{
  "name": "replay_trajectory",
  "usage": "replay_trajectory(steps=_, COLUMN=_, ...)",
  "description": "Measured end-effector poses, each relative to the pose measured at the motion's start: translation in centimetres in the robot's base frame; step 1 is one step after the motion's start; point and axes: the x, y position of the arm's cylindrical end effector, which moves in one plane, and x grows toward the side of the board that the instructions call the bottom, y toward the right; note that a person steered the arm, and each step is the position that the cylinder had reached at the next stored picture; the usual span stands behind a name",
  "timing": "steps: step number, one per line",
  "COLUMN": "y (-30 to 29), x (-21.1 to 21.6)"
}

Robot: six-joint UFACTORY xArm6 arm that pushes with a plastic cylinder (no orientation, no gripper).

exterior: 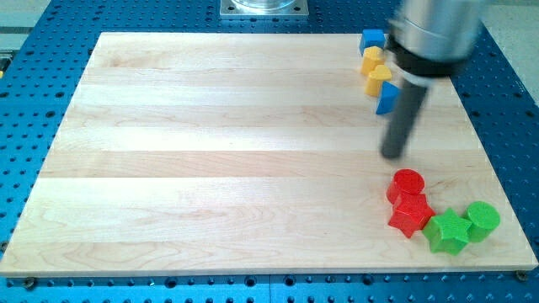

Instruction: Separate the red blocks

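Note:
A red cylinder [408, 183] and a red star-shaped block [411, 215] touch each other at the view's lower right of the wooden board [219, 160]. My tip [393, 155] stands just above and a little left of the red cylinder, apart from it. A green star block [447, 231] touches the red star on its right, and a green cylinder [482, 220] sits beside the green star.
At the view's upper right lies a column of blocks: a blue cube [372, 39], a yellow block [372, 59], another yellow block [378, 80] and a blue block [386, 97]. The board's right edge is close to the green cylinder.

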Motion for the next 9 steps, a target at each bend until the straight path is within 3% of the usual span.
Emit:
replay_trajectory(steps=1, y=6.3, x=7.2)
replay_trajectory(steps=2, y=13.6, x=7.0)
replay_trajectory(steps=3, y=14.8, x=8.2)
replay_trajectory(steps=4, y=9.2, x=11.6)
replay_trajectory(steps=5, y=1.9, x=11.7)
replay_trajectory(steps=6, y=-1.8, x=7.7)
replay_trajectory(steps=7, y=-4.3, x=2.7)
replay_trajectory(steps=9, y=-2.2, x=1.4)
